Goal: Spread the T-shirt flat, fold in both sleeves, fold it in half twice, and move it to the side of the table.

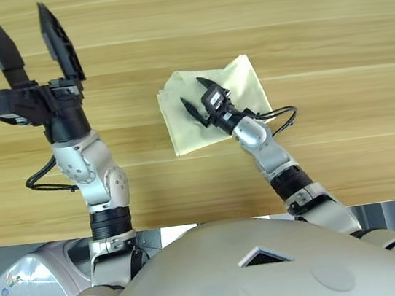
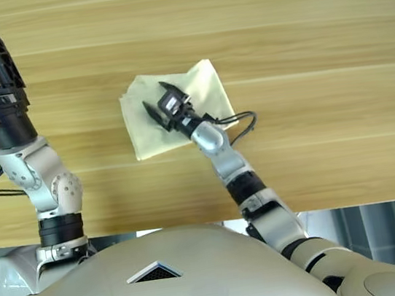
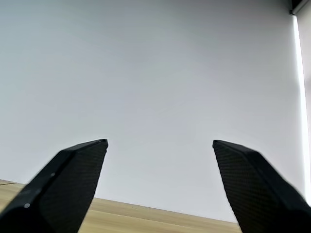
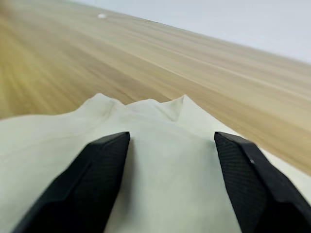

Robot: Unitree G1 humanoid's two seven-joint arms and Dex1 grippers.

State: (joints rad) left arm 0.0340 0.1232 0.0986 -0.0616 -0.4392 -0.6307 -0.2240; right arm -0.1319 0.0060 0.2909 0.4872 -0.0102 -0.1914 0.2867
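The T-shirt (image 1: 243, 82) is a pale yellow, folded packet, roughly square, with one corner pointing toward the far edge of the wooden tabletop (image 1: 326, 12). It lies some way in from the near edge and flat on the wood, and its layered edges show along its left side.

The right gripper (image 1: 193, 93) is directly over the packet, above its middle and left part, with the fingers partly open and nothing between them. In the right wrist view both black fingers (image 4: 102, 165) frame the cloth, and the folded edge lies just beyond their tips. Whether the tips actually press on the fabric cannot be told.

The left gripper (image 1: 17, 17) is well apart from the shirt, toward the left side of the tabletop. It is raised, with its fingers pointing toward the far edge — also partly open, also empty.
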